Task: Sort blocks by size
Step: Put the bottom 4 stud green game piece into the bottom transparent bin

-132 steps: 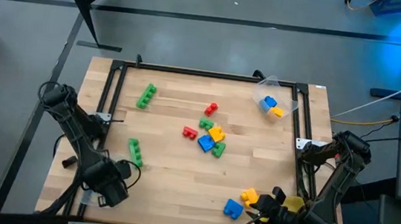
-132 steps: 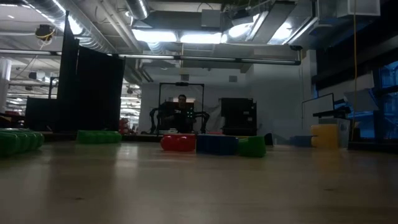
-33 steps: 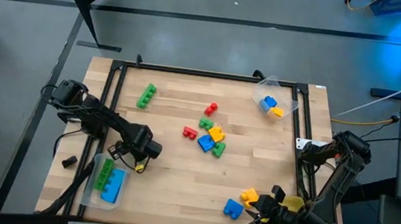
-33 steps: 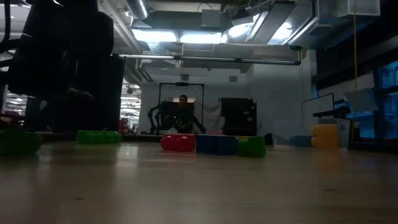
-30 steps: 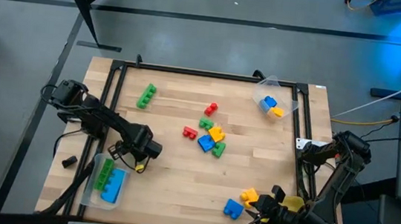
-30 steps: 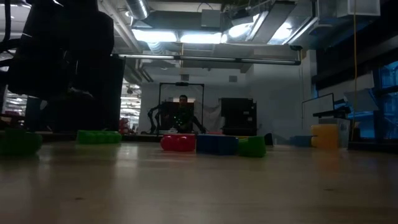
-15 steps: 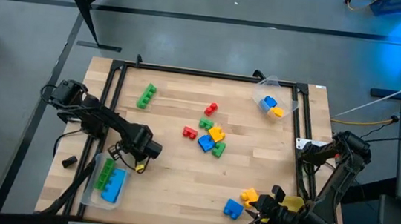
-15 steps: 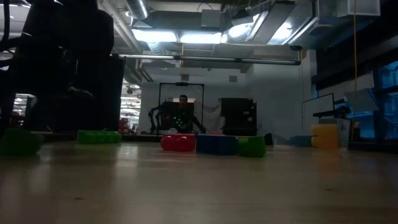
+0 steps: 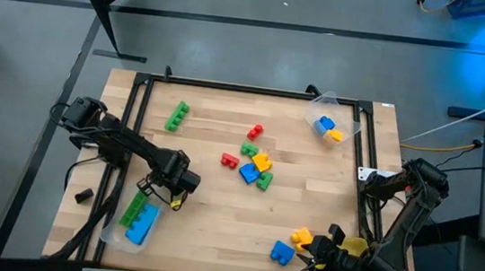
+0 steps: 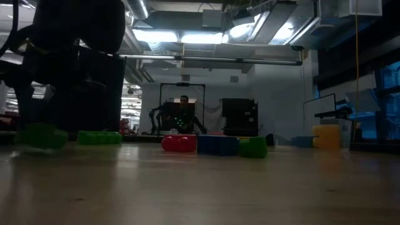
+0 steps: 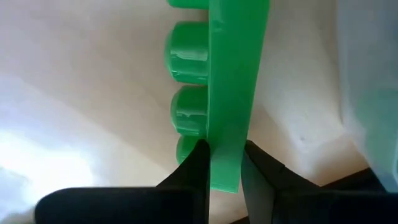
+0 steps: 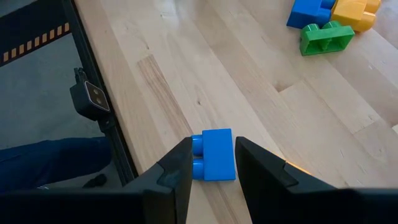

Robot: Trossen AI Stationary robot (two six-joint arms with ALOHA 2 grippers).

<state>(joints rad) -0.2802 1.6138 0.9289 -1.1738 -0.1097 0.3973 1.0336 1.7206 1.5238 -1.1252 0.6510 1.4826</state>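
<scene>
My left gripper (image 11: 224,146) is shut on a long green block (image 11: 233,81) at the table's left. In the high view the gripper (image 9: 169,193) hides that block; in the low view it shows as a green blur (image 10: 40,136). A clear tray (image 9: 115,235) right beside it holds a green block (image 9: 134,207) and a blue block (image 9: 143,222). My right gripper (image 12: 212,143) is open at the near right, in front of a small blue block (image 12: 214,155) that lies on the table. Loose blocks lie mid-table (image 9: 253,165). My left gripper pinches the long green block's near end (image 11: 225,168) between its two fingers, one on each flat side. The block runs on past the fingers, along them, its studs (image 11: 186,118) to one side. Whether it is clear of the table I cannot tell.
Another long green block (image 9: 177,115) lies far left and a red one (image 9: 255,131) far centre. A clear tray (image 9: 330,122) at the far right holds blue and yellow blocks. A yellow block (image 9: 301,238) and a blue one (image 9: 282,252) lie near right. A black frame (image 9: 137,106) borders the table.
My left gripper has gone a little toward the table's right edge with the green block, which shows farther right and slightly higher in the low view. The clear tray beside it has turned, its far end swinging right, with the green and blue blocks inside.
</scene>
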